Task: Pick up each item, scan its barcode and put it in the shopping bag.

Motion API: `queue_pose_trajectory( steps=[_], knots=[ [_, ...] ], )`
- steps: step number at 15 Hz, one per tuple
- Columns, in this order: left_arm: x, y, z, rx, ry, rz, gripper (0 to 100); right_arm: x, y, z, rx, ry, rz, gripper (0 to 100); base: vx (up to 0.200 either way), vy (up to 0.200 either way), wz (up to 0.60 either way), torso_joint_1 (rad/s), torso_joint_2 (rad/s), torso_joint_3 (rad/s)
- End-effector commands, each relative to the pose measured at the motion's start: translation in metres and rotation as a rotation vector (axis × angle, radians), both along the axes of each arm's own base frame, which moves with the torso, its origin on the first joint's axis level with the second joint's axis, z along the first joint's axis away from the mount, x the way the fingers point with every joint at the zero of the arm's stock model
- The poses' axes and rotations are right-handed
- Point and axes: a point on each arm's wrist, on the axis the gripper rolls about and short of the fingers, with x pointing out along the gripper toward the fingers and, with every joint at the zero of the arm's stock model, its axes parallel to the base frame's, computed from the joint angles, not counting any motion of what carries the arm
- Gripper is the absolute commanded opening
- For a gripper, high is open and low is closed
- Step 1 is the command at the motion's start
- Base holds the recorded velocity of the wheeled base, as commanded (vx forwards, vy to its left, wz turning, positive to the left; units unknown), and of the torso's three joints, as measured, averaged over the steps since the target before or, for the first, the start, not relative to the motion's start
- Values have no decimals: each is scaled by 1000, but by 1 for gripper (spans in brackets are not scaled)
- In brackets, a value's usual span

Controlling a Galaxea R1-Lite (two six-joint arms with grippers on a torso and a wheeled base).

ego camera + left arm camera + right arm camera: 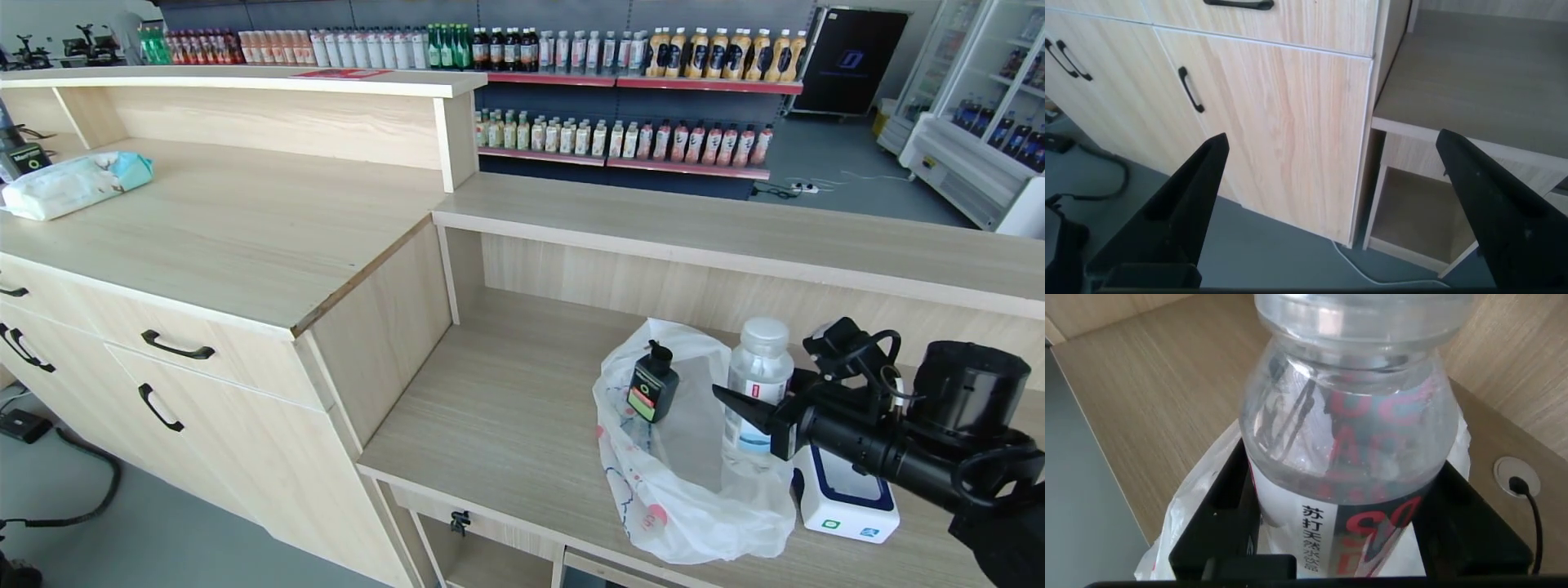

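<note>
Water bottle (759, 376) is upright, clamped at its body by your right gripper (1343, 482), with its base in the air over the white shopping bag (686, 506) on the lower counter (506, 416). You have one water bottle, one dark pump bottle (653, 388) in the bag, one wipes pack (73, 184) and one scanner (845, 502). Your left gripper (1331, 139) hangs wide apart and empty.

You see a clear water bottle (758, 384) with a white cap and a red, white and blue label. The shopping bag (694, 506) is translucent white, printed in red and blue. Inside the bag, the pump bottle (653, 388) is black with an orange-and-green label. Beside the bag, the scanner (845, 502) is white with a dark-blue face. The counter (506, 408) is pale wood grain.
</note>
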Motion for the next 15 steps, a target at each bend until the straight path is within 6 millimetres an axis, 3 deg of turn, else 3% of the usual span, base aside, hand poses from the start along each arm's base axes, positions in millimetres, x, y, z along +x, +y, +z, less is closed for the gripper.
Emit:
queue_pose_trajectory(
  steps=[1,15],
  knots=[
    [0,0,0,0,0,2,100,6,1,-15,-6,50,10,0,0,0,0,0,0,0],
    [0,0,0,0,0,2,100,18,12,-42,-14,39,77,0,0,0,0,0,0,0]
  ],
)
